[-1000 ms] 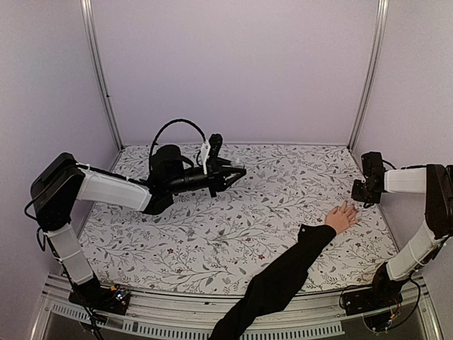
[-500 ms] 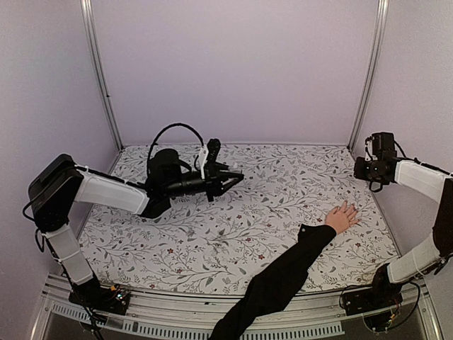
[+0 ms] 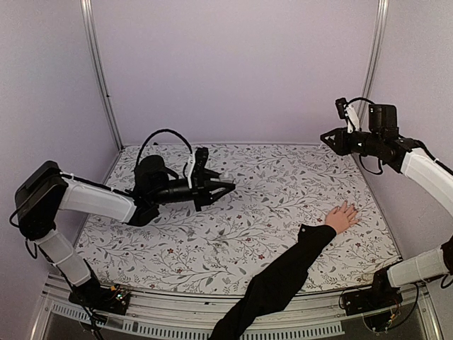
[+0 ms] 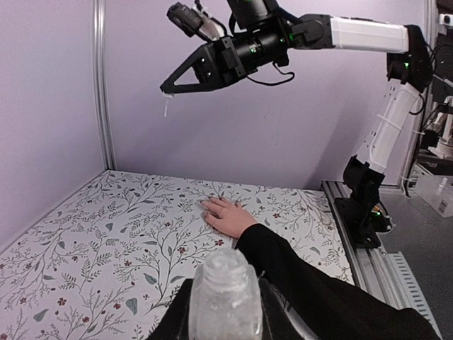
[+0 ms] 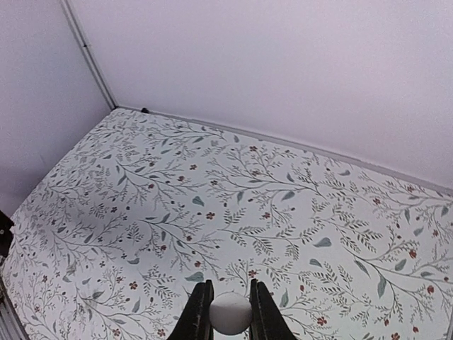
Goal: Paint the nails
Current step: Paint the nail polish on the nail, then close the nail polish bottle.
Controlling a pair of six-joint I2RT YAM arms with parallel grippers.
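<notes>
on the table [image 3: 269, 212] at right, the hand [image 3: 342, 217] lies flat, nails [image 3: 351, 207] up for painting, while the right gripper [image 3: 324, 135] pinches the brush [image 5: 230, 312] well above and the left gripper [image 3: 228, 186] clamps the bottle [image 4: 225, 301].

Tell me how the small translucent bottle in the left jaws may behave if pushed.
The small pale translucent bottle is probably light: it looks thin-walled and fits between the jaws. Its glossy surface may slip in a loose grip. Taller than wide, it could tip if pushed high.
</notes>
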